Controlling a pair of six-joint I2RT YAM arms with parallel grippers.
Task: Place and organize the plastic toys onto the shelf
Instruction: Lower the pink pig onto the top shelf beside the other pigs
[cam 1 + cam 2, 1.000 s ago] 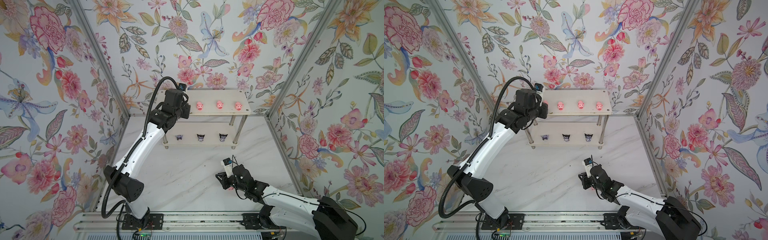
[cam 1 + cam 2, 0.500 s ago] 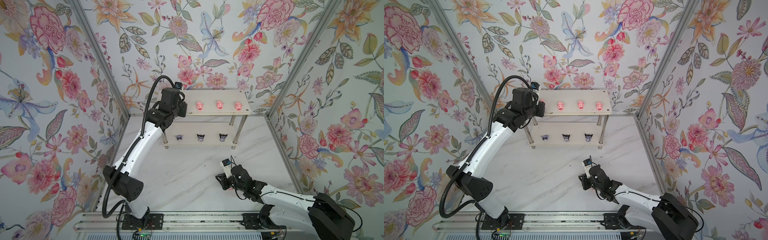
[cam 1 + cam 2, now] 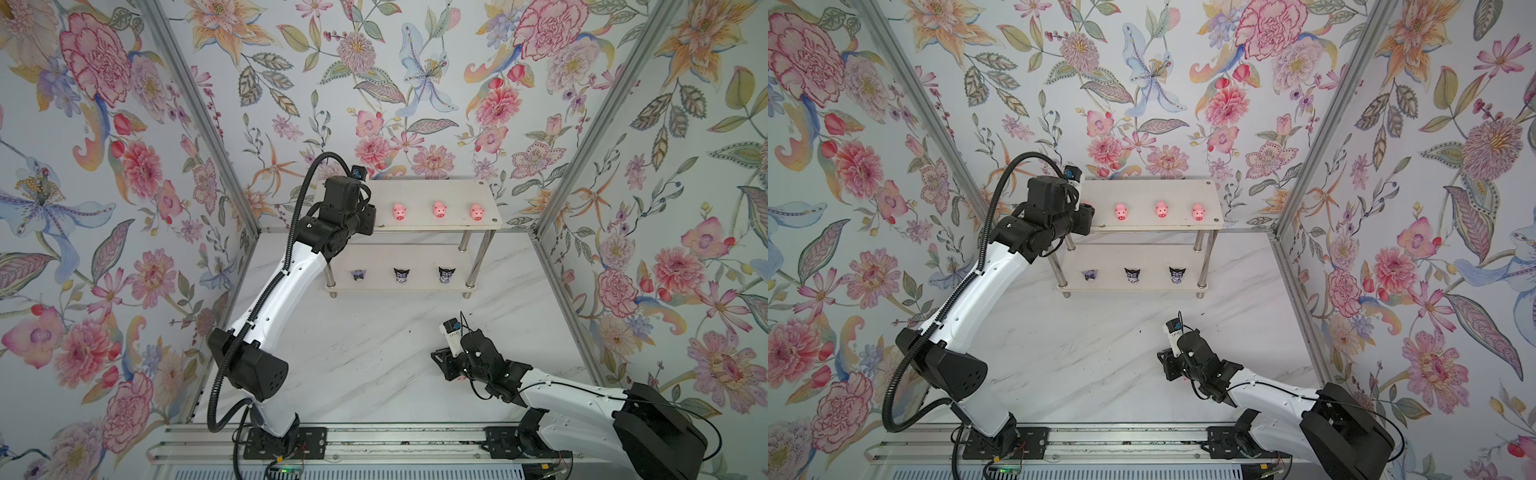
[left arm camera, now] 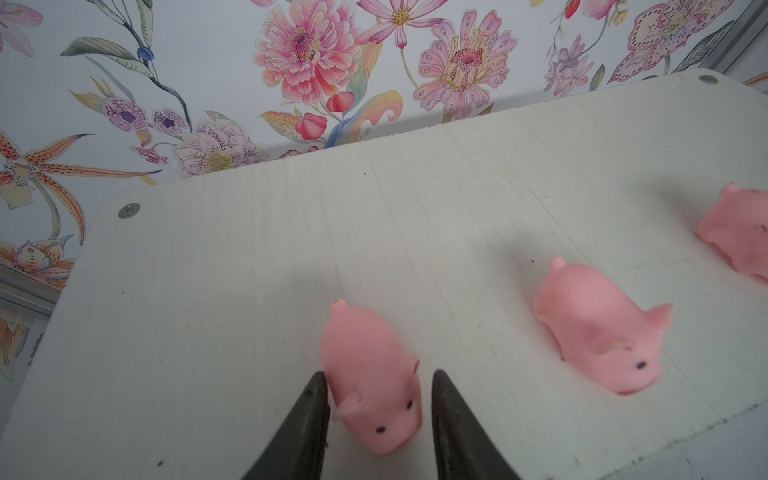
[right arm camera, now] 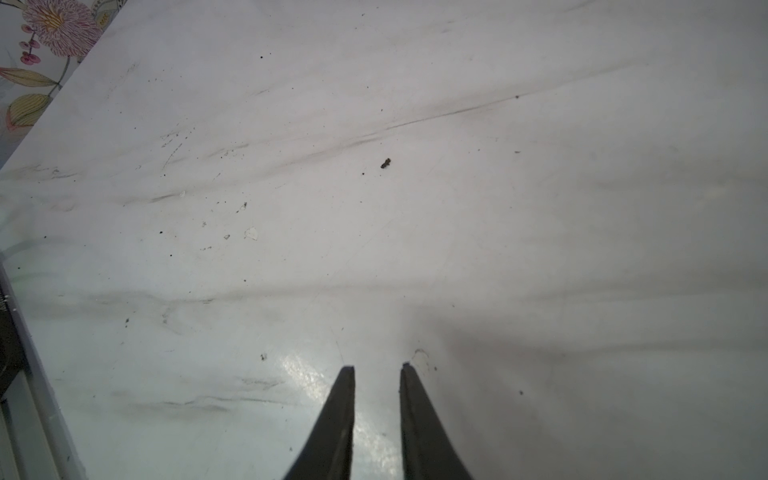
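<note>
Shelf at back of table, against wall. Left gripper over top board's left end, jaws spread either side of fourth pig standing beside three pigs. Right gripper low over table, jaws narrowly parted. Three figurines on lower board.

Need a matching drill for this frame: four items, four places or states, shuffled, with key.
1. three pigs in a row
2. black-eared figurines
3. left gripper
4. right gripper

A. lower tier of the shelf
B. low over the marble table
C. jaws either side of a fourth pig
D. top tier, untouched

Pairs: 1-D, 2-A, 3-C, 4-B.
</note>
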